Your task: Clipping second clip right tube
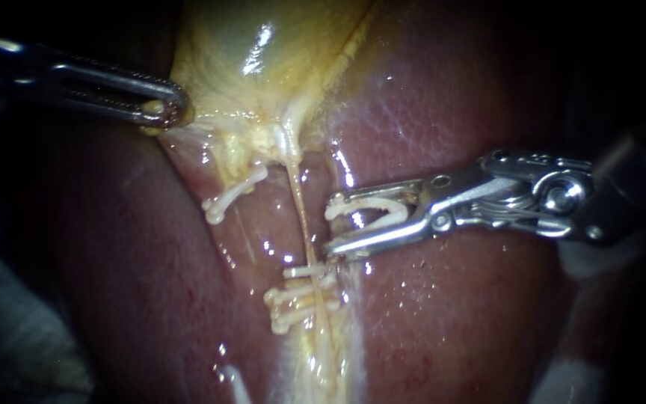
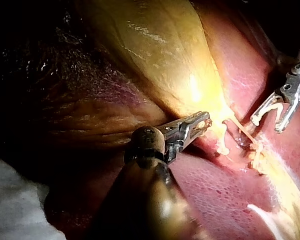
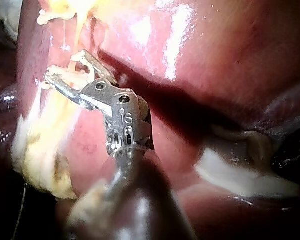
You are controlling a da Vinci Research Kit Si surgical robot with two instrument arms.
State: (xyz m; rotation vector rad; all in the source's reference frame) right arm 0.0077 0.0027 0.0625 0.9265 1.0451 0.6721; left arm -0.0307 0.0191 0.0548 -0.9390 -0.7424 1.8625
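Liver (image 1: 450, 337) as broad bed, gallbladder (image 1: 263, 67) pinched at its edge in the closed jaws of the left instrument (image 1: 166, 111) and drawn aside, probably to stretch the right tube (image 1: 303, 217) straight. Right instrument (image 1: 332, 223) with jaws spread wide around an open clip (image 1: 368, 205), tips just beside the tube, gallbladder-side of the placed clips (image 1: 297, 303), tube not yet between them. Gap between clip mouth and tube plain from the endoscope, lost in overlap from the right wrist view.
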